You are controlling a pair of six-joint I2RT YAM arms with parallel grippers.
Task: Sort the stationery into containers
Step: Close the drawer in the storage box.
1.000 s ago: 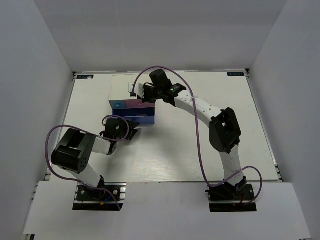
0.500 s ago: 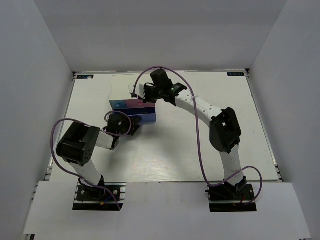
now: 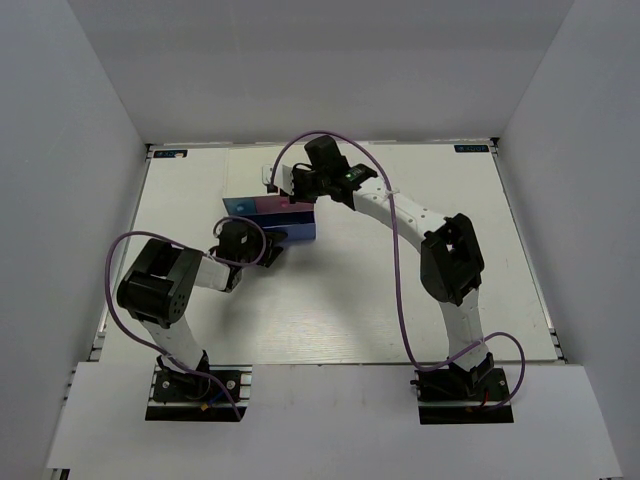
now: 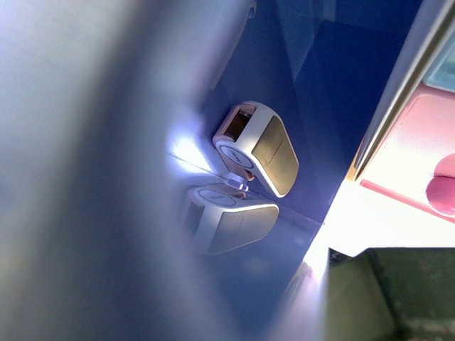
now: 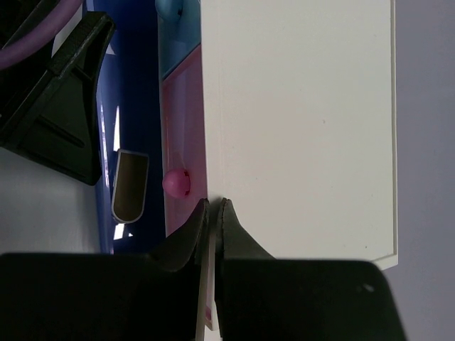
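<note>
Left arm (image 3: 155, 290) nearer box (image 3: 298, 226), white table (image 3: 330, 300)

The box (image 5: 298, 121) has a top of matt, smooth white plastic. On the box's front, the pink drawer (image 5: 185, 128) has a slight sheen and its knob (image 5: 177, 182) is glossy. The blue drawer (image 4: 334, 92) shines inside, with glare beside a block (image 4: 259, 145) of satin tan with smooth white plastic trim. The right claw (image 5: 211, 204) at the box's edge is matt black.

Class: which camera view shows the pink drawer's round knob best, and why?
The right wrist view: the pink knob shows whole and sharp. The left wrist view cuts it off, blurred, at its right edge. In the top view it is too small to see well.
</note>
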